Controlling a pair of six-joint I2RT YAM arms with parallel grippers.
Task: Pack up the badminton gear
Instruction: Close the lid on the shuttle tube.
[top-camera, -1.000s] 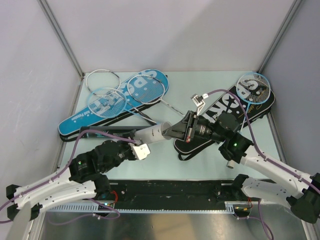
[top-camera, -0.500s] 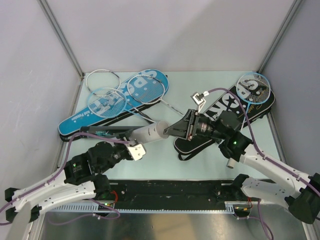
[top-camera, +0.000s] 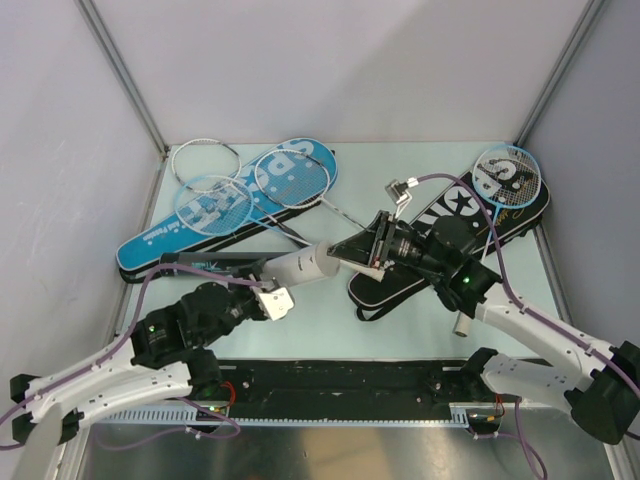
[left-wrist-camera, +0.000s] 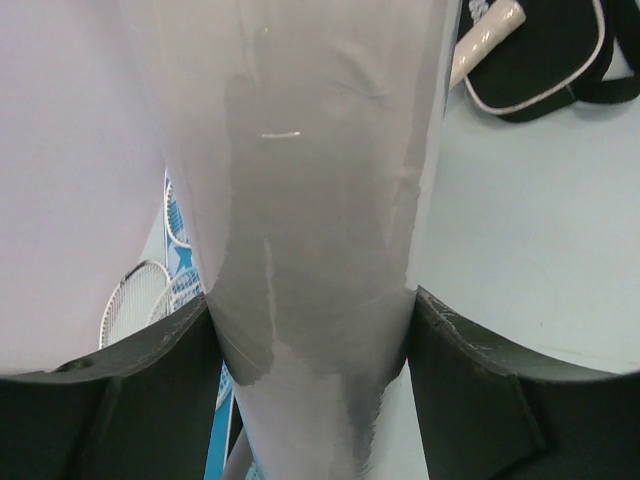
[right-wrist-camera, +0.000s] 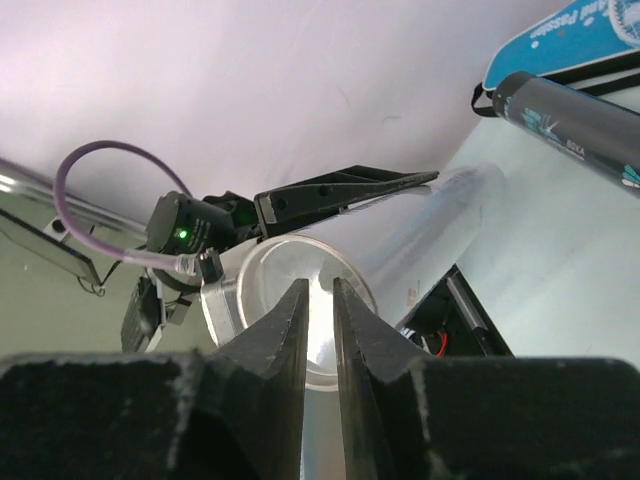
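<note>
The white shuttle tube (top-camera: 305, 265) is held off the worktop around its middle, somewhat closer to the near edge than the far one. We see the left gripper (top-camera: 283, 280) clamped around its body, one finger on each side in the left wrist view. The tube's long axis runs roughly left to right, and its open mouth faces the right edge, tipped a little toward the far right corner.

The right gripper (right-wrist-camera: 318, 290) sits directly in front of that mouth, lined up with the tube's axis. Its fingers are drawn almost together with only a thin slit between them. We cannot tell whether they pinch anything.

We judge that the coming move turns on this end-on alignment. Whatever the right arm does at the mouth must travel along the tube's length, while the left arm holds the tube steady.

The black shuttle tube (top-camera: 210, 263) lies near the left edge, beside the blue cover (top-camera: 230, 205).
</note>
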